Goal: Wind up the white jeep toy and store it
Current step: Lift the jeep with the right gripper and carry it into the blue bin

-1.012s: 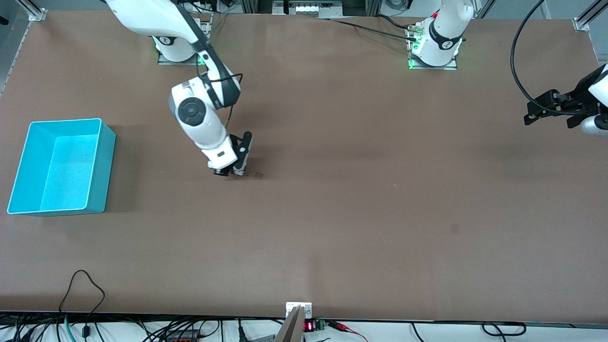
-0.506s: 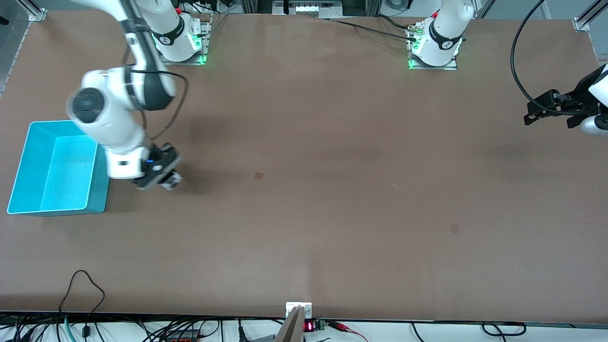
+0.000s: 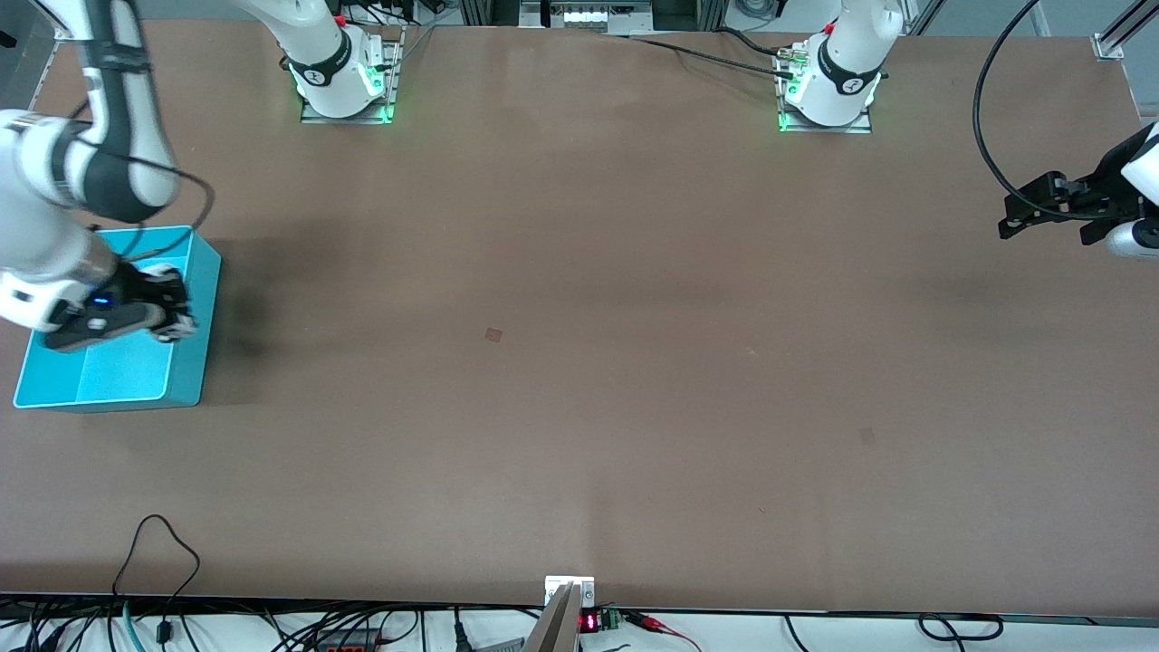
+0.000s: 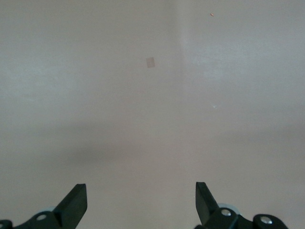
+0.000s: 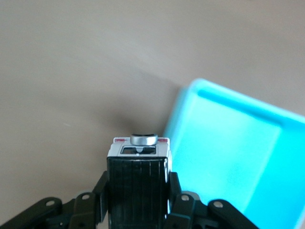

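right gripper (image 3: pixel 167 317) at mid-left of the front frame, over the bin's (image 3: pixel 195 272) inner edge, clamped on the jeep (image 5: pixel 138 179), which pokes out past the bin's rim. left gripper (image 3: pixel 1019 213) waits at the right edge, fingers wide, nothing held. table (image 3: pixel 579 362) betw them bare brown, lots of room.

Brown table (image 3: pixel 634 407), open turquoise bin (image 3: pixel 195 362) at the right arm's end, small dark square mark (image 3: pixel 493 334) mid-table, loose black cable (image 3: pixel 158 552) at the table's camera-side edge
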